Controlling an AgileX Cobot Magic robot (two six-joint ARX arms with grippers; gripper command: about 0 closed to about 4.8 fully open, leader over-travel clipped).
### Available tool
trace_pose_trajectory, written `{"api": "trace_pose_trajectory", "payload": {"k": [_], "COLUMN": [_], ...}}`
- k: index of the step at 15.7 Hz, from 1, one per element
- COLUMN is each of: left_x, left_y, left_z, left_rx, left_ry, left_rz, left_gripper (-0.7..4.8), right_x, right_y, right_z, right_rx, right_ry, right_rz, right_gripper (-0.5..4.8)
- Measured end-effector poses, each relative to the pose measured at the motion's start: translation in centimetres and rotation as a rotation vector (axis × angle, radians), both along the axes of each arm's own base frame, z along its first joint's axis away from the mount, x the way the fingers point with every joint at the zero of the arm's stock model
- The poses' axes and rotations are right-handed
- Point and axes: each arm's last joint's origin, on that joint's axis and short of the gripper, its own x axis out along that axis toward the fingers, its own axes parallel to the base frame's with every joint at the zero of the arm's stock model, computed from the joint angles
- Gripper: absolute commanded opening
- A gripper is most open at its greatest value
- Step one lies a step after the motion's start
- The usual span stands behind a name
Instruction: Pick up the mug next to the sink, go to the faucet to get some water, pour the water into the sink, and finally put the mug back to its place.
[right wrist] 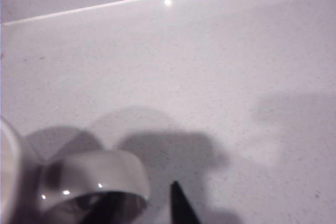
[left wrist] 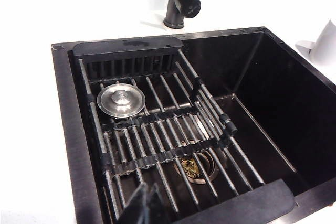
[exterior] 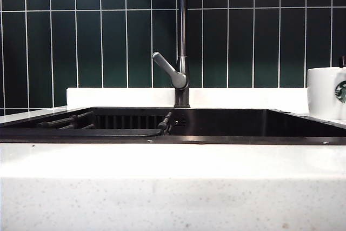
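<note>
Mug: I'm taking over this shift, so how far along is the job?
Nothing shows as done: the mug stands upright on the counter beside the sink, with no water running at the faucet. In hand: right tool at the mug's handle, grip unclear; left tool shut over the sink. Filling, pouring, or only letting go may remain; I cannot tell which.

left claw [left wrist: 143, 205] shut; right claw [right wrist: 157, 203] partly seen.
</note>
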Motion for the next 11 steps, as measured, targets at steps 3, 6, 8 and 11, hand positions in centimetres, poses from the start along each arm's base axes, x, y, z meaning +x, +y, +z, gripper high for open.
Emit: {"api": "trace_pose_trajectory", "payload": {"k": [3,6,8,11], "left_x": [0.0,0.0,-0.1,-0.1], "left_y": [0.0,-0.1,-0.1,-0.1], "left_z": [0.0,0.0,-0.1,-0.2], "left_rx": [-0.002,-0.007,-0.006,-0.004], "left_ry": [0.000,0.003,0.008,0.023], "left_rz": [-0.007,-0.025,-0.025,-0.025], "left_gripper": [-0.06,-0.06,-0.06,-0.06], "right_x": [-0.7,-1.8,-2.6,-4.7], "right_y": [0.1,0.3,0.4,1.3], "right_z": [0.0,0.5,1.5,4.4], "right_rx": [0.011,0.021,0.020,0.009], "right_ry": [0.072,0.133,0.126,0.051], "right_rz": [-0.002,-0.002,-0.002,0.027], "right_gripper": [1.39,0.83,0.57,0.52]}}
